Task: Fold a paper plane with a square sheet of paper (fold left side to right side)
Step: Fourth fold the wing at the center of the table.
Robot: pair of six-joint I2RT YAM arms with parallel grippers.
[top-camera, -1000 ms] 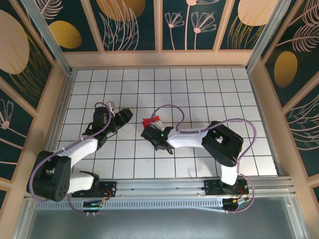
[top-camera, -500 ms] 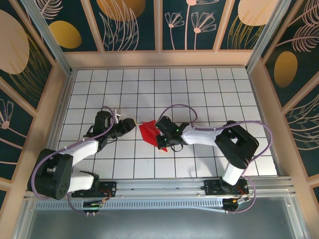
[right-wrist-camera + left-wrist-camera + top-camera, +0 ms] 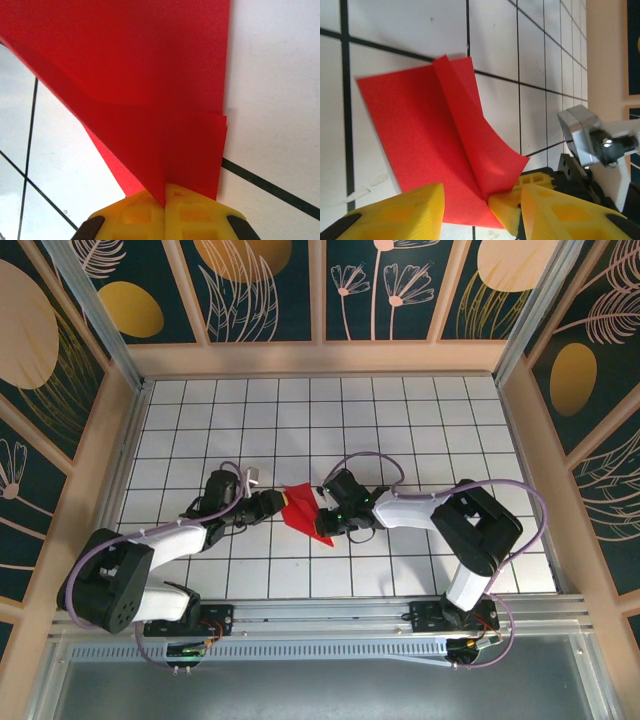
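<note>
Tearing or a skewed crease is my worry: the right gripper (image 3: 165,192) is clamped on the layered corner of the red paper sheet (image 3: 303,510), which lies between the two grippers, while the left gripper (image 3: 481,200) hovers short of its lifted flap with jaws apart, so a pull could drag it. I cannot see how the layers align under the fingers.

yellow right gripper (image 3: 165,192) clamps folded red paper (image 3: 150,90) above the white grid table (image 3: 275,100)

Left arm (image 3: 170,537), right arm (image 3: 410,508): white shells, black joints, looped lilac cables (image 3: 350,454); yellow lattice-moulded plastic end effector fingers (image 3: 405,210).
</note>
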